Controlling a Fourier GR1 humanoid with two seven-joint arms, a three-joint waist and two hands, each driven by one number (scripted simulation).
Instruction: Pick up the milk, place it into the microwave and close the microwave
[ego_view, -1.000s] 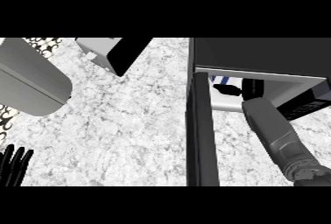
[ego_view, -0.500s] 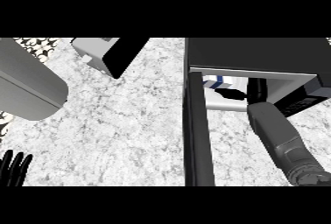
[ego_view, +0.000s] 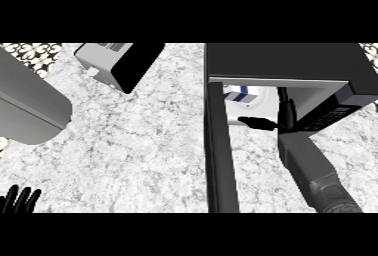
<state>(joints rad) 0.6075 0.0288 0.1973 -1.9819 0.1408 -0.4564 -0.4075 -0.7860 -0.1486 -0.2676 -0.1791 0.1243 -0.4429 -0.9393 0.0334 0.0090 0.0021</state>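
The milk (ego_view: 241, 94), a white carton with blue stripes, stands inside the microwave (ego_view: 288, 62) at the upper right, just behind the hinge side of the opening. The microwave's door (ego_view: 221, 155) hangs open, a dark slab running down the picture. My right hand (ego_view: 283, 116) is at the mouth of the cavity, to the right of the carton and apart from it, fingers straight and thumb (ego_view: 256, 122) stretched left; it is open. At the lower left edge rests my left hand (ego_view: 19, 200), open with fingers up.
A grey and black box-shaped appliance (ego_view: 117, 62) sits at the upper left on the marble counter (ego_view: 140, 150). A large grey rounded object (ego_view: 26, 110) fills the left edge. The microwave's control panel (ego_view: 332, 112) is right of my right hand.
My right hand has come away from the milk, which stays in the microwave. The left hand has sunk toward the lower left corner. The view has shifted a little.
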